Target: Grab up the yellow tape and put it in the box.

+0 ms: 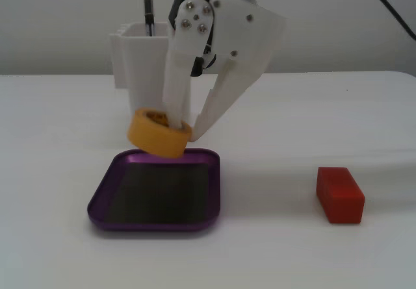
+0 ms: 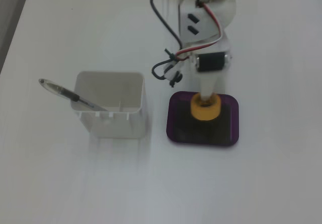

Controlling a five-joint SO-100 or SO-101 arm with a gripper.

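My gripper (image 1: 184, 130) is pinching the yellow tape (image 1: 159, 133) by its wall, one finger down the hollow centre, carrying it tilted above the box (image 1: 104, 198). I'm judging it light and stiff, possibly slick outside, so the wall is the right hold.

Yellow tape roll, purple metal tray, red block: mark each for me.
Yellow-orange tape roll (image 1: 158, 139), a fixed view, on its outer side wall.
Shallow purple metal tray (image 1: 102, 200), a fixed view, on its left rim.
Red rectangular block (image 1: 339, 194), a fixed view, on its top face.

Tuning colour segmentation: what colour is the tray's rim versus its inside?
The tray has a metallic purple rim and a dark, near-black flat inside; clearest in the low fixed view.
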